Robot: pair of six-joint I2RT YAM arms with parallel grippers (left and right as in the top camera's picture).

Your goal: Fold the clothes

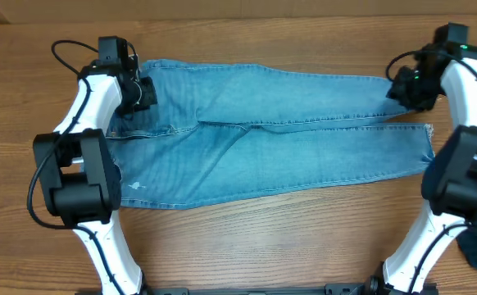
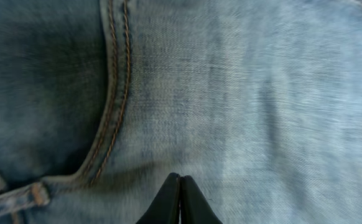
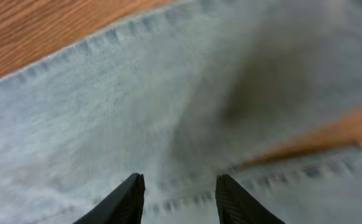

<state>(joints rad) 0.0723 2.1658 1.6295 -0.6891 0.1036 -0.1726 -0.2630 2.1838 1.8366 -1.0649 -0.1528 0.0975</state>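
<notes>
**Inspector:** While lying flat across the table [image 1: 238, 254], found unfolded: jeans [image 1: 279, 147], long axis left to right, waistband left, hems right.

**Clerk:** Noted. Left gripper [image 2: 180, 186]?

**Inspector:** Pressed together over the denim beside the front pocket. Cannot confirm any cloth between the tips.

**Clerk:** Right gripper [image 3: 180, 186]?

**Inspector:** Spread, just above the far leg's hem, far right.

**Clerk:** Judged nearer the hems, then. Recommend carrying that end leftward.
</notes>
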